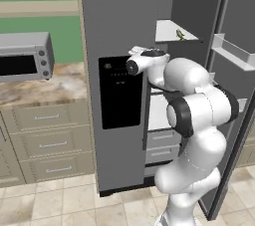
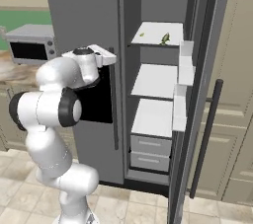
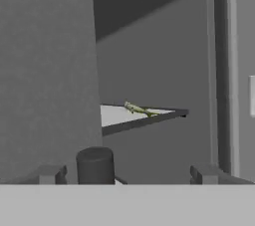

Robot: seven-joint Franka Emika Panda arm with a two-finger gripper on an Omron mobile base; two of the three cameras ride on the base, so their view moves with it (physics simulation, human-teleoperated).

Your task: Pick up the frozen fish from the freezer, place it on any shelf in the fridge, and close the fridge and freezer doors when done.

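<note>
The frozen fish (image 1: 180, 34) (image 2: 165, 38) (image 3: 138, 109) is small and olive-green. It lies on the uppermost white shelf (image 1: 167, 32) (image 2: 153, 33) of the open, wider fridge (image 2: 158, 85). The fridge door (image 1: 234, 95) (image 2: 197, 94) with pale inner bins stands wide open on the right. The freezer door (image 1: 119, 90) (image 2: 81, 20) with the black dispenser panel is closed. My gripper (image 1: 144, 52) (image 2: 109, 59) (image 3: 127, 175) is open at the top of that door's dark bar handle (image 2: 115, 104) (image 3: 94, 165). The handle's end shows between my fingertips. The gripper faces the fish from well short of the shelf.
Two more white shelves (image 2: 155, 80) and grey drawers (image 2: 150, 151) sit below the fish. A small speck (image 2: 142, 34) lies on the top shelf's left. A silver toaster oven (image 1: 25, 56) (image 2: 29, 45) stands on the counter (image 1: 45, 88) over beige drawers (image 1: 50, 143). Beige cabinets (image 2: 237, 94) flank the open door.
</note>
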